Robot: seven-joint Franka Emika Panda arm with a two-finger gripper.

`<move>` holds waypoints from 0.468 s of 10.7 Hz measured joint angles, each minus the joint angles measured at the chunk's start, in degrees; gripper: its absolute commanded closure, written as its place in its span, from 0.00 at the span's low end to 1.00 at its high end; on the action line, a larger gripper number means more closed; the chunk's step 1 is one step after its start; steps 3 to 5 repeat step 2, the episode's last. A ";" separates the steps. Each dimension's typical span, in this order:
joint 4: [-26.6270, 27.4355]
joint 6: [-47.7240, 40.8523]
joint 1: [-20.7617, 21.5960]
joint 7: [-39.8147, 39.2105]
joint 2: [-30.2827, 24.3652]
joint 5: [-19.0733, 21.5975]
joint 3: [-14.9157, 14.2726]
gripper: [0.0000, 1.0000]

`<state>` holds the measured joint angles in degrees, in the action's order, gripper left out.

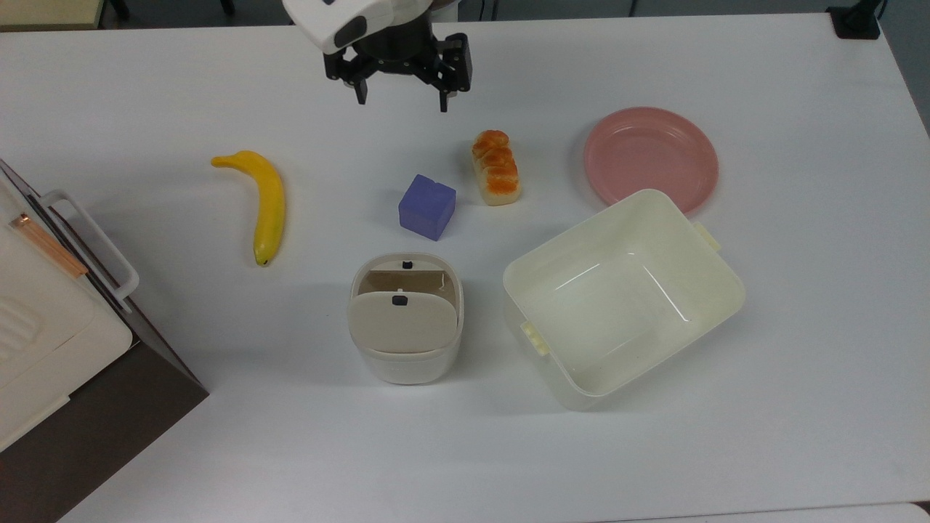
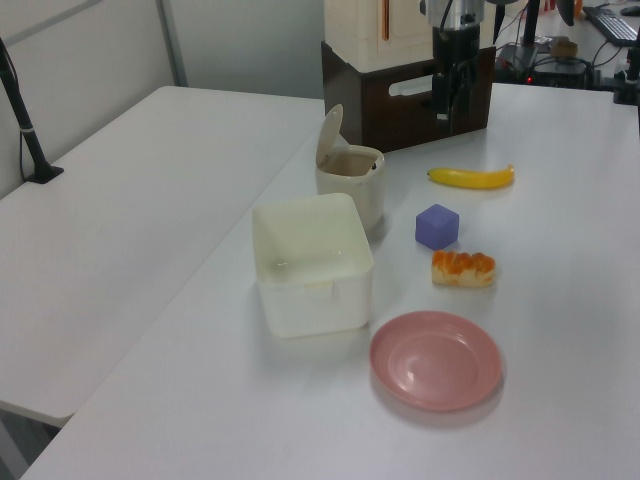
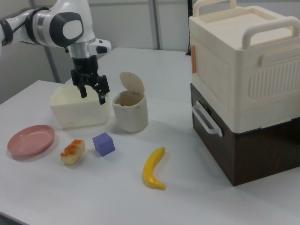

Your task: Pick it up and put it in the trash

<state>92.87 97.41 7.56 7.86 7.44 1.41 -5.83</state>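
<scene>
The trash point(image 1: 407, 367) is a small cream bin with a beige flap lid tilted open, standing mid-table; it also appears in the left view point(image 2: 347, 192) and the right view point(image 3: 131, 118). The white paper wad is out of view. My gripper point(image 1: 402, 102) hangs open and empty high above the table, near the top view's upper edge, well away from the trash and behind the purple cube. In the right view the gripper point(image 3: 93, 97) hovers to the left of the trash, in front of the tub. The left view has the gripper point(image 2: 450, 105) above the banana.
A purple cube point(image 1: 427, 206) and an orange-topped bread loaf point(image 1: 497, 176) lie between my gripper and the trash. A banana point(image 1: 266, 205) lies on the top view's left. A pink plate point(image 1: 650, 156) and a large cream tub point(image 1: 699, 270) sit right. A brown and cream box point(image 1: 43, 327) fills the lower left.
</scene>
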 measured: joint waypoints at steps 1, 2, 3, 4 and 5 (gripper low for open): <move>0.00 0.00 -0.67 -0.19 -0.08 0.06 0.01 0.00; 0.00 0.00 -1.08 -0.25 -0.10 0.19 0.01 0.00; 0.00 0.00 -1.08 -0.25 -0.10 0.19 0.01 0.00; 0.00 0.00 -1.08 -0.25 -0.10 0.19 0.01 0.00; 0.00 0.00 -1.08 -0.25 -0.10 0.19 0.01 0.00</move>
